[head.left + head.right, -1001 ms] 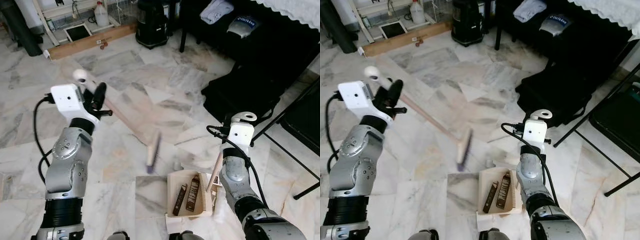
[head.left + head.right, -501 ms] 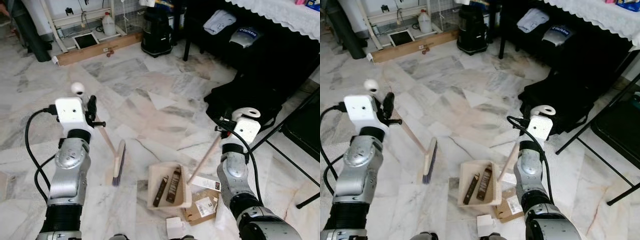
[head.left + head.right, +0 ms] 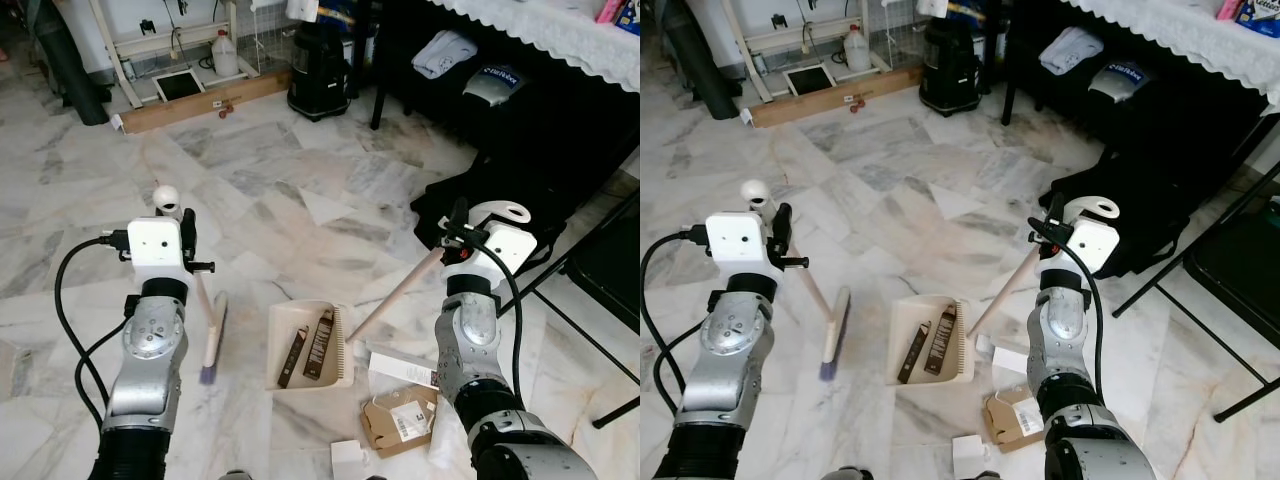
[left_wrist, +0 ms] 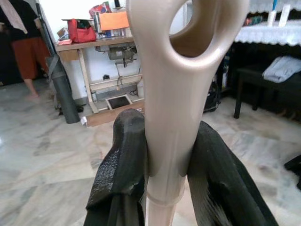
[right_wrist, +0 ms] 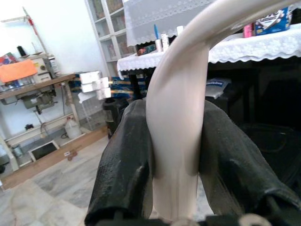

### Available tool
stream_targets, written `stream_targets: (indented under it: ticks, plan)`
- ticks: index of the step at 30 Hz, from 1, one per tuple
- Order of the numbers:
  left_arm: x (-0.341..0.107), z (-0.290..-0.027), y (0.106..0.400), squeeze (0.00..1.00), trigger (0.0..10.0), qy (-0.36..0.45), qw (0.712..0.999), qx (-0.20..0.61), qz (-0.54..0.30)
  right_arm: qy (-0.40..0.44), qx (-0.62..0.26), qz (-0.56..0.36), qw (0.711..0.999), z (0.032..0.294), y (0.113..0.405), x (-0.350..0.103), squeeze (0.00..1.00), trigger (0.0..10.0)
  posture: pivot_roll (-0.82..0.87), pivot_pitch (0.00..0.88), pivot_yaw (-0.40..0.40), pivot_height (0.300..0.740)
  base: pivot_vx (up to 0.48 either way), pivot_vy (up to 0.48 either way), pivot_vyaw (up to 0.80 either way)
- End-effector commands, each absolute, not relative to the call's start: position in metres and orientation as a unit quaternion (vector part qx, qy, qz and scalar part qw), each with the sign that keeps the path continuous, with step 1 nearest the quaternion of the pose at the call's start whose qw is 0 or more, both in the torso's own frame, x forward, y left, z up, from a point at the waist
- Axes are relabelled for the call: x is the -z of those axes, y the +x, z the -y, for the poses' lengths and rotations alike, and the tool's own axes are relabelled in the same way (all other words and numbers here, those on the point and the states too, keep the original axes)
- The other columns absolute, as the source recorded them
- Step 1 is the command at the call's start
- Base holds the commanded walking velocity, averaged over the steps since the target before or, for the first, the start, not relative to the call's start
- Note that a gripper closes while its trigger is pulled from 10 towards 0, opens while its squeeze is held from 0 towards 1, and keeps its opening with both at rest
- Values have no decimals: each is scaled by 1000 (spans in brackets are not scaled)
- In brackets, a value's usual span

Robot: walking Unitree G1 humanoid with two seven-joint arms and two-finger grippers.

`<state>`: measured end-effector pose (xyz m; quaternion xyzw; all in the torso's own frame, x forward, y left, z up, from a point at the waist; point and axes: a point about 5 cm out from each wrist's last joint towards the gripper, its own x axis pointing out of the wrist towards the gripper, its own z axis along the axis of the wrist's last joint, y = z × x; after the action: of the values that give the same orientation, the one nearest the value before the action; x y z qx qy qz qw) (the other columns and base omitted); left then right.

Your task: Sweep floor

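Broom (image 3: 210, 335), clamped in left gripper (image 4: 164, 160), now left of dustpan (image 3: 305, 350), whose handle right gripper (image 5: 174, 155) grips.

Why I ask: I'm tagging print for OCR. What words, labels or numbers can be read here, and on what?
No text is legible.
Blue mark on the grey bag: blurred.
Label on the floor cardboard: too small.
Print on the blue box: blurred.
The wrappers in the dustpan: too small.
The broom: no print visible.
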<state>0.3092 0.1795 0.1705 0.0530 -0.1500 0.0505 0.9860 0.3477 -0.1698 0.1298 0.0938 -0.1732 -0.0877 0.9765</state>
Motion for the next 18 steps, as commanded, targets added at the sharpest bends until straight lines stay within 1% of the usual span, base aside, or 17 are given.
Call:
stream_targets:
  ticks: [1, 4, 6, 8, 9, 10, 11, 18]
  plan:
    - [-178, -170, 310, 0, 10000, 62, 982, -35, 175, 107, 97, 192, 971, 175, 348, -137, 0, 10000, 151, 64, -61, 740, 0, 0, 0]
    - [-179, -163, 311, 0, 10000, 58, 982, -20, 176, 115, 92, 194, 970, 175, 348, -140, 0, 10000, 151, 57, -60, 740, 0, 0, 0]
    - [-180, -158, 312, 0, 10000, 48, 983, 2, 175, 134, 87, 198, 967, 173, 350, -143, 0, 10000, 153, 54, -59, 740, 0, 0, 0]
    - [-181, -157, 312, 0, 10000, 41, 984, 9, 175, 170, 98, 196, 961, 175, 351, -143, 0, 10000, 156, 41, -55, 740, 0, 0, 0]
    - [-181, -157, 312, 0, 10000, 41, 984, 9, 175, 170, 98, 196, 961, 175, 351, -143, 0, 10000, 156, 41, -55, 740, 0, 0, 0]
    - [-181, -158, 313, 0, 10000, 38, 984, 7, 174, 206, 98, 188, 955, 176, 353, -142, 0, 10000, 155, 38, -53, 740, 0, 0, 0]
    - [-181, -159, 314, 0, 10000, 38, 984, 6, 172, 222, 99, 181, 953, 177, 354, -141, 0, 10000, 154, 37, -52, 740, 0, 0, 0]
    - [-180, -160, 314, 0, 10000, 39, 985, 8, 171, 228, 97, 180, 952, 177, 353, -140, 0, 10000, 152, 27, -48, 740, 0, 0, 0]
